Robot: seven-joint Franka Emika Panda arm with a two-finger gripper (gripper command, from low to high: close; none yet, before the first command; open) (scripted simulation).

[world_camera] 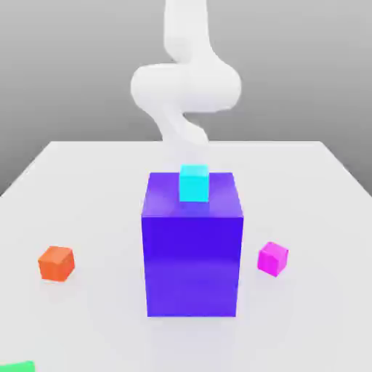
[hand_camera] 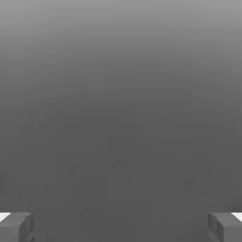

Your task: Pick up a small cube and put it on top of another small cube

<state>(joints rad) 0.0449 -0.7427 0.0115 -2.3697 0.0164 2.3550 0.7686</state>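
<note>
The small magenta-pink cube [world_camera: 272,259] rests on the white table, on the exterior view's right of the big purple-blue block [world_camera: 192,254]. A small cyan cube [world_camera: 194,183] sits on top of that block, near the middle of its top. A small orange cube [world_camera: 56,262] lies on the table on the exterior view's left. My white arm [world_camera: 185,87] rises behind the block. In the hand view my gripper [hand_camera: 121,227] is open, its two grey fingertips [hand_camera: 16,227] set far apart with nothing between them, in front of plain grey background.
The big block stands mid-table between the two low cubes. A green object [world_camera: 18,367] peeks in at the near corner on the exterior view's left. The white table [world_camera: 94,189] spreads around the block.
</note>
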